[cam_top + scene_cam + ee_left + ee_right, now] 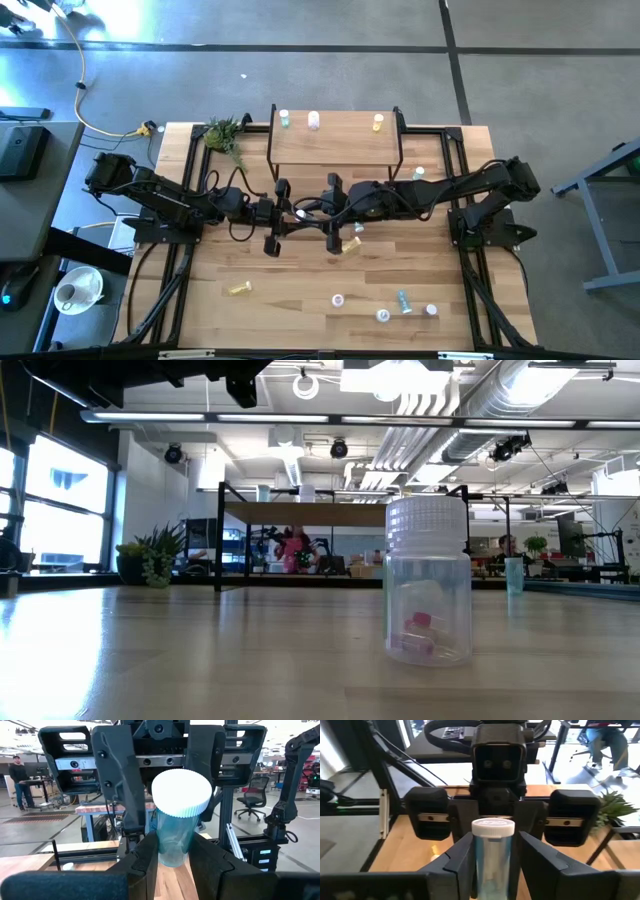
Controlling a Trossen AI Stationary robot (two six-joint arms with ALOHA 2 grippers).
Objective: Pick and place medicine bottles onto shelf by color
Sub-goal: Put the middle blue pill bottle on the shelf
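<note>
Presently the small light-blue plastic bottle with a ribbed white cap [175, 832] is clamped by the left gripper [175, 849] at six o'clock of the low light-wood shelf [335, 150]. The facing right gripper [492, 852] is opening around it. It could be tilted or dropped if the arms are pulled apart unevenly

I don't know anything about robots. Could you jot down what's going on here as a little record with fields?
Place: wooden table with a small raised shelf
On the shelf: a green bottle, a pinkish bottle, a yellow bottle
In the air: one light blue bottle with a white cap, between both grippers
Left gripper: fingers pressed on the bottle's sides
Right gripper: fingers either side of it, a small gap showing
Loose on the table: several more bottles, two yellow ones lying down
</note>
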